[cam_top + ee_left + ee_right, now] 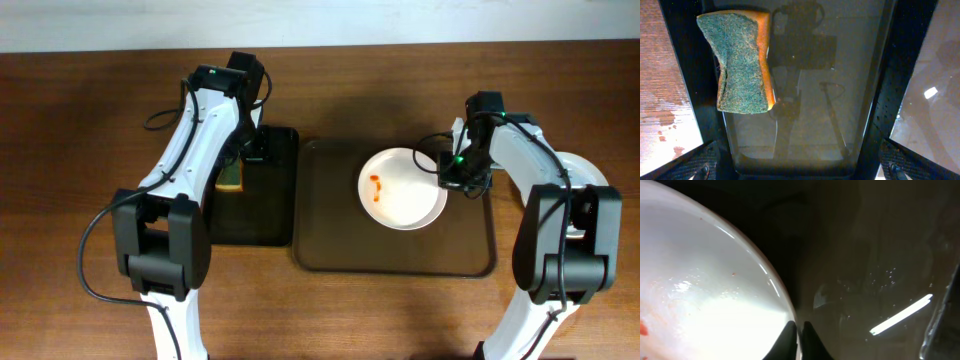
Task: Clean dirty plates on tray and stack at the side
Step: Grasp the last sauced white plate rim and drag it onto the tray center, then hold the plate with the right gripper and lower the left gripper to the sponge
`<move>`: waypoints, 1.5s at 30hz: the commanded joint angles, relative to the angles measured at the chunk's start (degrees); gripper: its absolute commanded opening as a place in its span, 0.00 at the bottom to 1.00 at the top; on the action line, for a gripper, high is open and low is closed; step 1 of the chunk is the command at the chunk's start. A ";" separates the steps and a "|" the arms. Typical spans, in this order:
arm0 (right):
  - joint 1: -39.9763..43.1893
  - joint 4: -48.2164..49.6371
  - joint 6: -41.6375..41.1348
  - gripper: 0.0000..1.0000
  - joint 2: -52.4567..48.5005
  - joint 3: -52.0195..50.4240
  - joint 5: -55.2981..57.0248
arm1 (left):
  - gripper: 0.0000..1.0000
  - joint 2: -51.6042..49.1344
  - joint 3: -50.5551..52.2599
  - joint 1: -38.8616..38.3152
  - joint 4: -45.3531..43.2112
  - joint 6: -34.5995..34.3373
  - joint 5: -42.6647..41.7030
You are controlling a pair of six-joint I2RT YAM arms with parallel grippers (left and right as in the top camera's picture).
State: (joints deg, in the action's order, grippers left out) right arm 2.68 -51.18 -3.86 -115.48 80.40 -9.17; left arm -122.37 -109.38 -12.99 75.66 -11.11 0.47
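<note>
So the plate (405,200) is plain white, round and shallow, with a small orange-red smear (377,186) on its left half. It's sitting in the right part of the big brown tray (330,230), closer to the far edge than the near one.

The right gripper (452,172) is at the plate's right rim. From overhead you can't really see what the fingers are doing, since the wrist covers them. The right wrist view sorts that out: the two dark fingertips are nearly together at the bottom of the shot with the rim running down right between them, so it's pinched onto the plate's edge. That view also picks up tiny red specks on the white that overhead doesn't show, plus glare on the tray floor.

The left gripper (800,161) hangs over the black tray (250,215) to the left of the brown one. In its wrist view the fingers sit way out at the two bottom corners, spread wide with nothing between them. The sponge (740,62) lies flat in the black tray with the green scrubby side up and an orange edge showing. Overhead it's only a sliver under the arm.

Overhead also shows the other plate (590,172) on the table (80,120) right of the tray, mostly hidden behind the right arm. Can't tell if it's one or a stack.
</note>
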 commanded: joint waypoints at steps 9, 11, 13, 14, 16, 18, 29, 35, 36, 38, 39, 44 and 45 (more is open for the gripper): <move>-0.35 0.57 -1.55 0.04 -0.39 -2.36 6.25 | 1.00 0.50 0.35 0.04 -0.02 0.52 0.44; -0.35 0.20 -1.53 0.04 -0.39 -2.34 6.29 | 1.00 0.50 0.35 0.04 -0.02 0.52 0.44; -0.37 -0.87 0.66 0.05 -0.39 -2.29 6.38 | 1.00 0.50 0.35 0.04 -0.02 0.52 0.44; -0.37 -1.42 0.85 0.05 -0.39 -2.21 6.82 | 1.00 0.50 0.35 0.04 -0.02 0.52 0.44; -0.35 -2.99 0.85 0.05 -0.37 -1.75 7.41 | 1.00 0.50 0.35 0.04 -0.02 0.52 0.44; -0.37 -3.41 0.83 0.18 -0.37 -1.68 7.34 | 1.00 0.50 0.35 0.04 -0.02 0.52 0.44; -0.42 -2.54 0.81 0.36 -0.37 -1.68 7.28 | 1.00 0.46 1.03 0.11 -5.77 0.50 6.08; -0.42 -2.36 0.79 0.43 -0.39 -1.68 7.28 | 1.00 0.46 4.63 0.52 -6.01 0.07 5.84; -0.42 -2.36 0.79 0.44 -0.39 -1.68 7.28 | 1.00 0.46 4.63 0.52 -7.56 0.09 5.86; -0.42 -2.36 0.79 0.44 -0.39 -1.68 7.28 | 1.00 0.46 4.63 0.52 -9.55 0.20 5.84; -0.42 -2.36 0.79 0.44 -0.39 -1.68 7.28 | 0.93 0.46 4.63 0.52 -9.42 1.22 5.86; -0.42 -2.21 0.79 0.44 -0.39 -1.68 7.26 | 0.53 0.46 9.33 1.03 -12.94 -3.19 13.27; -0.42 -2.03 0.79 0.44 -0.39 -1.68 6.78 | 0.55 0.46 11.74 1.18 -15.08 -4.07 17.46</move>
State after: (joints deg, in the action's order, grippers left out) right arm 2.57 -53.49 -2.98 -115.46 79.15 -2.76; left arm -122.37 -101.86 -12.49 62.94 -12.05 9.19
